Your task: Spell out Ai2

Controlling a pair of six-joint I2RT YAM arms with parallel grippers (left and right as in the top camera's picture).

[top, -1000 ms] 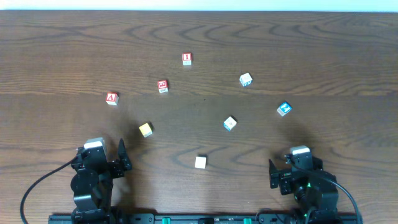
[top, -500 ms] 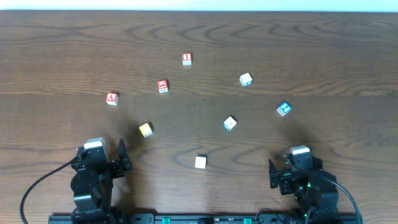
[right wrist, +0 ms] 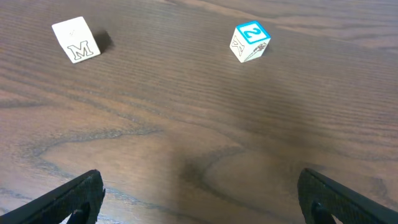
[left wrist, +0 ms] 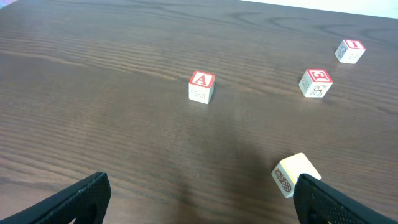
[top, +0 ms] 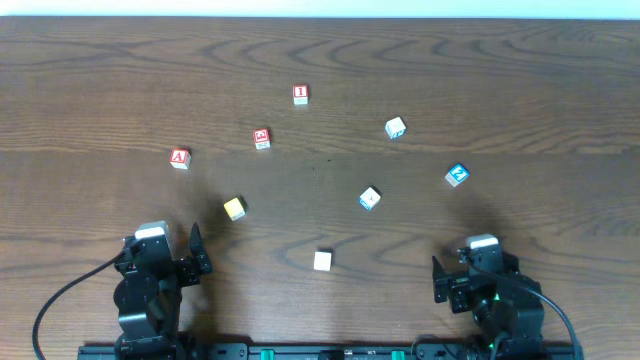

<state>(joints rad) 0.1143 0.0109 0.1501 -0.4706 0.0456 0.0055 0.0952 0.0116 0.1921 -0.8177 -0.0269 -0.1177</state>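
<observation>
A red "A" block (top: pixel 179 157) lies at the left; it also shows in the left wrist view (left wrist: pixel 201 86). A red "1" block (top: pixel 300 94) lies at the back, seen in the left wrist view too (left wrist: pixel 349 51). A blue "2" block (top: pixel 457 175) lies at the right and shows in the right wrist view (right wrist: pixel 251 42). My left gripper (top: pixel 180 262) is open and empty near the front edge, its fingers wide apart (left wrist: pixel 199 202). My right gripper (top: pixel 452 278) is open and empty at the front right (right wrist: pixel 202 199).
A red "3" block (top: pixel 261 138) (left wrist: pixel 316 82), a yellow pineapple block (top: pixel 234 208) (left wrist: pixel 292 174), a white "M" block (top: pixel 369 198) (right wrist: pixel 76 40), a white-blue block (top: pixel 395 127) and a plain white block (top: pixel 322 261) are scattered on the wooden table (top: pixel 500 70).
</observation>
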